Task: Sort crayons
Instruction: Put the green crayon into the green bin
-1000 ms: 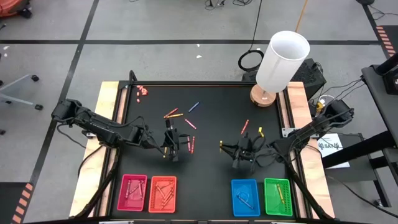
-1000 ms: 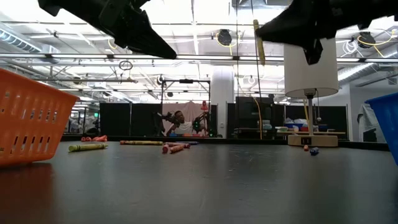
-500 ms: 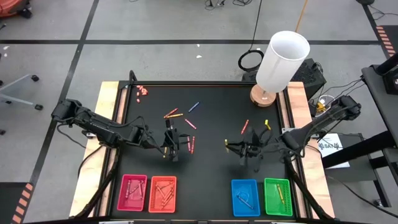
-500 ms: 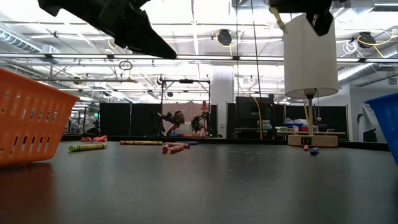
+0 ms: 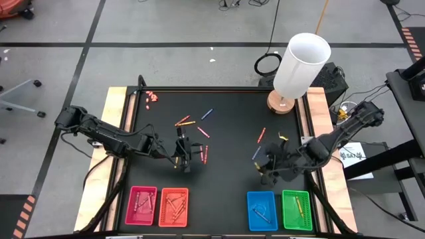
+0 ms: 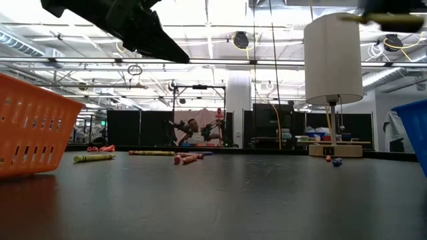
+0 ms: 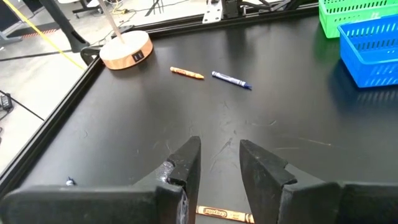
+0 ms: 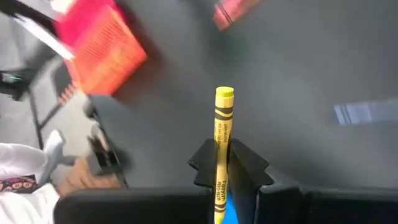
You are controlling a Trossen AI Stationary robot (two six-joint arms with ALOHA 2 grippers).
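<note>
Loose crayons lie flat on the black table (image 5: 226, 179): an orange-red pair (image 5: 183, 121), a blue one (image 5: 207, 113), a pink one (image 5: 202, 131), a red one (image 5: 204, 155), another red (image 5: 261, 135) and another blue (image 5: 255, 153). My left gripper (image 5: 182, 158) hovers open left of centre, with nothing between its fingers (image 7: 186, 165); a yellow-orange crayon (image 7: 224, 214) lies under them. My right gripper (image 5: 272, 166) hangs above the table's right half, shut on a yellow crayon (image 8: 222, 124). My right gripper pinches the yellow crayon's wrapped shaft (image 8: 220, 163) between its two fingers. The crayon lies across the fingertips, and sticks out on both sides of them. It is lifted clear of the table.
Along the near edge stand four trays holding crayons: pink (image 5: 141, 206), orange (image 5: 174, 207), blue (image 5: 261, 210) and green (image 5: 297, 210). A lamp with a white shade (image 5: 302, 64) stands at the far right corner. Small pink-red bits (image 5: 152, 97) lie at the far left.
My right gripper has risen and gone a little toward the table's right edge, rolling its wrist. It has stayed shut on the yellow crayon, which has swung from upright to nearly level. The blue crayon under it now shows.
</note>
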